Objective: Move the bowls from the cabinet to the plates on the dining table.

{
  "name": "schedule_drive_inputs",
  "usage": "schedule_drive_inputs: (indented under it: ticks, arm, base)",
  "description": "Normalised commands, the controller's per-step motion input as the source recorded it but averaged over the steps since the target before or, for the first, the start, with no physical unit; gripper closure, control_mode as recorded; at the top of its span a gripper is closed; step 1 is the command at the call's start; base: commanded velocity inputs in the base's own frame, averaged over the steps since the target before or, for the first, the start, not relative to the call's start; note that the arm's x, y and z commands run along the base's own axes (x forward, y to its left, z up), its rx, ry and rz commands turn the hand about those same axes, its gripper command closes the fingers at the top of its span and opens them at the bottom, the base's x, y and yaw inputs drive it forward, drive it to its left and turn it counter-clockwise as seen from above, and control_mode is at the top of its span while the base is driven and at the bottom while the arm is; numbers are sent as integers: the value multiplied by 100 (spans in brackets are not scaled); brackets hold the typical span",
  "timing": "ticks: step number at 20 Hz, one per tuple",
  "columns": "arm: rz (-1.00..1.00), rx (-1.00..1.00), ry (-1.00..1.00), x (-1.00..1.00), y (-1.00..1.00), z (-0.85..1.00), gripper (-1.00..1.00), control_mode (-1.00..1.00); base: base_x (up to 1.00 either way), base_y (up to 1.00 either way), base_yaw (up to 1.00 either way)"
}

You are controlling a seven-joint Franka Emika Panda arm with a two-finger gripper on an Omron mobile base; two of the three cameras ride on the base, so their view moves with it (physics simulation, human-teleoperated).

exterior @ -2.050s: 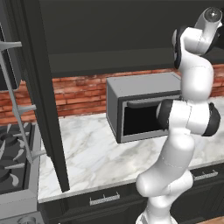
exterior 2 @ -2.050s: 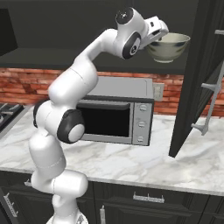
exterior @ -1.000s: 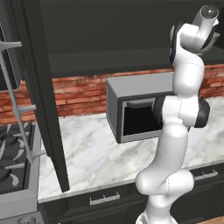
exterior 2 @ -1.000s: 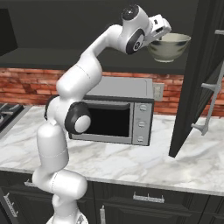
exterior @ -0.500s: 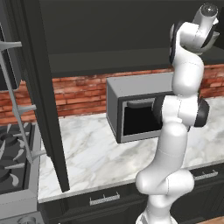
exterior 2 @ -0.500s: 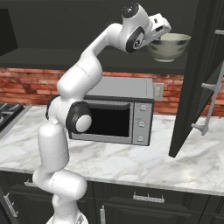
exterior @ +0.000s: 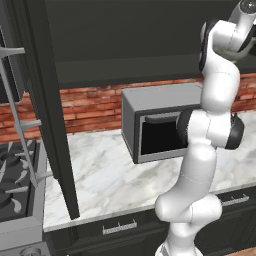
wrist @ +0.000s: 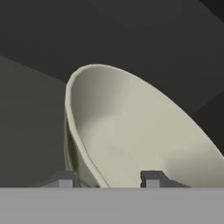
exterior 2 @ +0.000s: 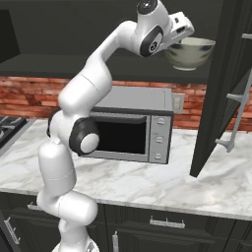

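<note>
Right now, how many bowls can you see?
1. The grey-green bowl sits up in the open dark cabinet, above the microwave. The gripper is open around its rim, one finger inside and one outside. Another bowl may be hidden elsewhere.

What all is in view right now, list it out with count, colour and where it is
bowl: one, grey-green with cream rim, at the open cabinet shelf, its rim between the fingertips
cabinet: one, near black, above the counter, both doors swung open
microwave: one, grey, on the counter against the brick wall
counter: one, white-grey marble, over dark drawers
brick wall: red, behind the counter
stove: one, grey with dark grates, left of the counter
arm: one, white with dark joints, reaching up to the shelf
gripper: one, open around the bowl's rim
</note>
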Motion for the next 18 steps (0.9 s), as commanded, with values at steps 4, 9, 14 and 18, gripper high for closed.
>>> schedule_drive_inputs:
  ticks: [4, 9, 14, 18]
  arm:
    - [0, 0, -9, -54, 0, 0, 100, -100]
    - [1, 0, -10, -40, 12, 0, 100, -100]
    - [4, 0, -10, -53, 42, 0, 100, -100]
    - [1, -2, -5, -70, 51, 0, 100, -100]
  base:
    - [0, 0, 0]
    - [0, 0, 0]
    - [0, 0, 0]
    - [0, 0, 0]
